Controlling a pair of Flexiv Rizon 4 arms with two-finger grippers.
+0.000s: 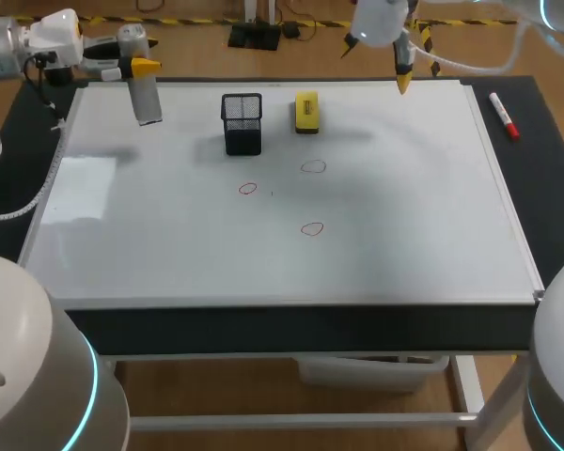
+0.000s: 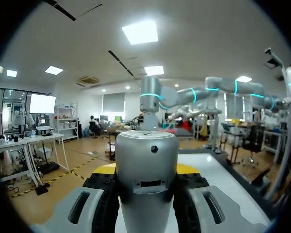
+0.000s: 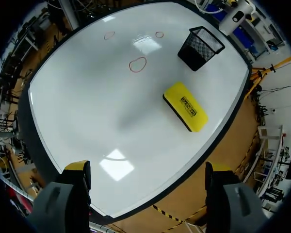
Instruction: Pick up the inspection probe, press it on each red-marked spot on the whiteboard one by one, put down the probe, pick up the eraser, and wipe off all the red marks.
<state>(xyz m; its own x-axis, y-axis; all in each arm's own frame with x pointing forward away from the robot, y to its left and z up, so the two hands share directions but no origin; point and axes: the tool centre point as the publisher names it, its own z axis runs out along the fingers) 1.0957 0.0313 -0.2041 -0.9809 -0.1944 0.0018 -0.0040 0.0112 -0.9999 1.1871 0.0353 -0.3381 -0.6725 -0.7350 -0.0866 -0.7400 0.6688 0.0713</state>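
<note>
Left claw [image 1: 141, 68] holds probe [image 1: 147, 101] near black mesh cup [image 1: 242, 122]

We see the whiteboard [image 1: 404, 235] brightly but unevenly lit from overhead. In the head view a pale glare patch lies at its left side, and soft grey shadows spread beside the mesh basket [image 1: 242, 122] and across the upper middle. The right wrist view shows two white reflections on the board, one near the red marks [image 3: 137, 64], and a dim shadow beside the eraser [image 3: 185, 106].
</note>
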